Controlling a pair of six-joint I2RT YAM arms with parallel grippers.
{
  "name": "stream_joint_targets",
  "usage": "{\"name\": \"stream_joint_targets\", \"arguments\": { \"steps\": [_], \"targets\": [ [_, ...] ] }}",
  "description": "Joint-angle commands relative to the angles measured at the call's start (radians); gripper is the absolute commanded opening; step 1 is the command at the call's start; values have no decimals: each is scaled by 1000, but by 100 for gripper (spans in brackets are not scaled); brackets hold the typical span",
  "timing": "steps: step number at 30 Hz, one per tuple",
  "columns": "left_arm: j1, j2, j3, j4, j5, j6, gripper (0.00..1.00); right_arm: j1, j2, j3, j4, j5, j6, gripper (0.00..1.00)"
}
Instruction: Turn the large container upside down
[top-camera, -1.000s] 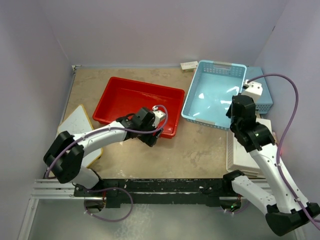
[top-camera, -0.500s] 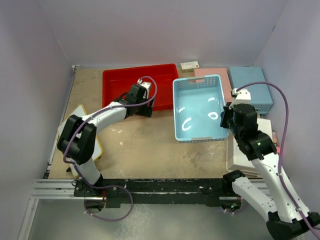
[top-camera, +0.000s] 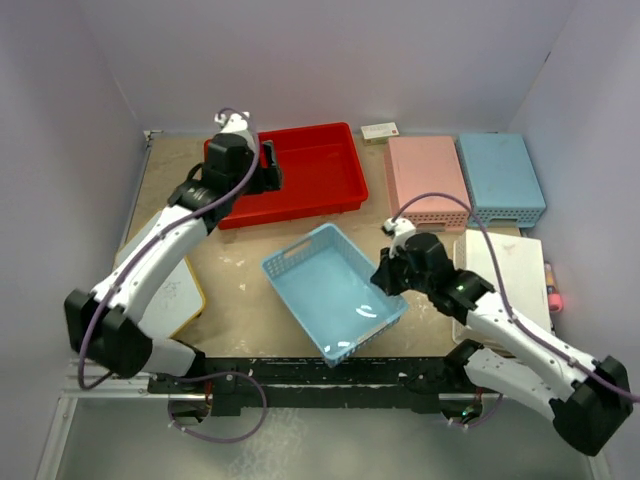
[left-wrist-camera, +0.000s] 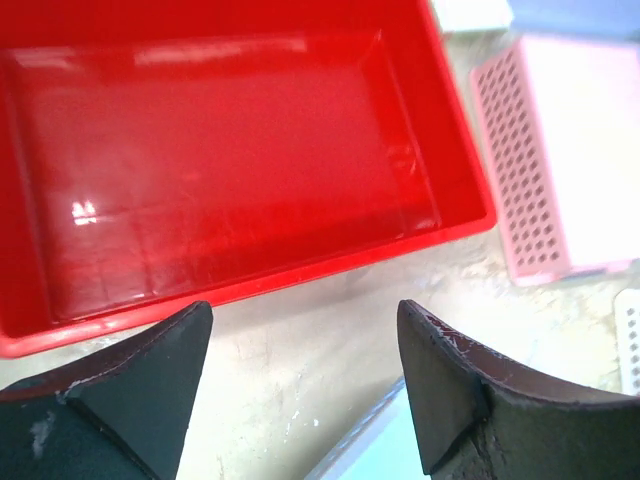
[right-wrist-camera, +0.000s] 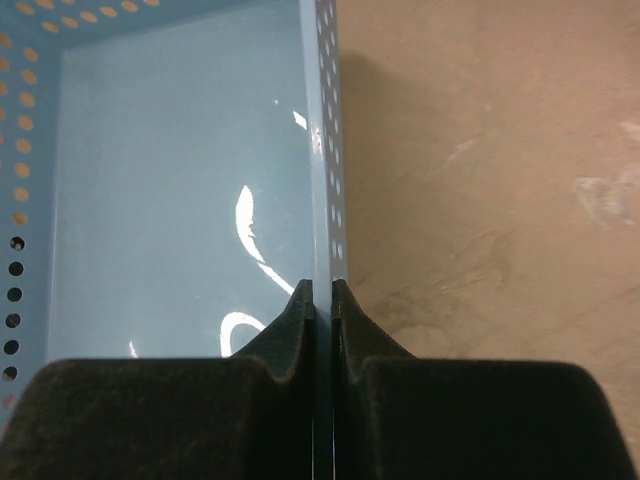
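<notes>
The large container (top-camera: 310, 170) sat upright at 11 o'clock on the desk (top-camera: 240, 290), unflipped. Your left gripper (left-wrist-camera: 305, 320) hung open above its near rim; your right gripper (right-wrist-camera: 322, 300) pinched the blue basket (top-camera: 320, 285) at 6 o'clock. Next, likely: clamp that rim, tip it over

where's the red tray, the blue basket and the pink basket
red tray (top-camera: 315, 165): top view, on its bare inside floor
blue basket (top-camera: 325, 285): top view, on its inside floor
pink basket (top-camera: 425, 180): top view, on its flat top face
</notes>
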Motion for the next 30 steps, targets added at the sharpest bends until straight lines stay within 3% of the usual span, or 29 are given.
{"name": "stream_joint_targets", "arguments": {
  "steps": [1,2,6,8,10,14,16,21,26,28,30],
  "targets": [
    [0,-170,8,-49,-143,-54,72,86,76,-24,217,67,71,0],
    [0,-182,9,-60,-157,-54,73,87,90,-34,230,82,75,0],
    [0,-211,14,-88,-196,-56,73,88,124,-7,204,154,49,56],
    [-1,-223,10,-77,-198,-60,73,87,127,54,120,190,12,75],
    [-1,-235,15,-61,-159,-46,73,88,116,107,74,208,-25,82],
    [-1,-254,75,-89,-186,-21,73,101,129,196,65,76,-35,84],
    [0,-268,102,-100,-224,-17,73,165,166,212,100,15,2,83],
    [0,-297,128,-131,-295,-32,73,451,341,291,139,150,48,84],
    [-1,-312,108,-141,-328,-36,73,594,524,344,175,185,77,83],
    [-1,-316,100,-141,-340,-41,73,620,573,345,184,189,95,79],
    [0,-323,84,-126,-344,-46,73,634,616,338,199,190,121,67]
  ]
}}
